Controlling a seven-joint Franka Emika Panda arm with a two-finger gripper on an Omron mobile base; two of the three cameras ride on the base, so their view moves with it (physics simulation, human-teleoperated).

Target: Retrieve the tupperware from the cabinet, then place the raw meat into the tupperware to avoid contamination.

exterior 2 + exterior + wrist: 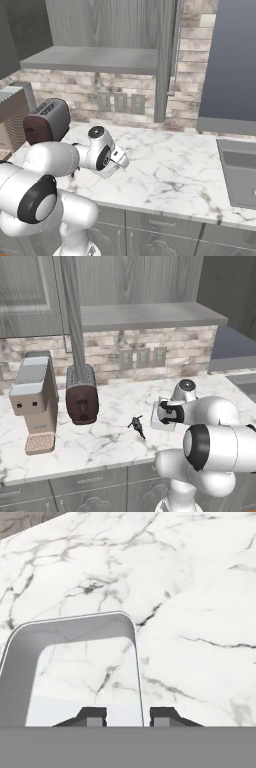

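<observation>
A clear, open tupperware point(80, 662) rests on the white marble counter point(200, 587). In the hand view its right wall runs down between my two fingertips point(92, 716), and my gripper point(127, 716) straddles that wall, still open. From the left base view the tupperware point(159, 421) peeks out beside my hand, near the counter's front. A small dark item point(136, 426), possibly the raw meat, lies just left of it. The grey wood-grain cabinet stands open above, with its door point(74, 316) edge-on and its flat shelf point(150, 316) bare.
A beige coffee machine point(32, 401) and a dark red toaster point(81, 393) stand at the counter's left. A sink point(240, 175) is set into the counter at the right. Low grey drawer fronts point(90, 483) run below the front edge.
</observation>
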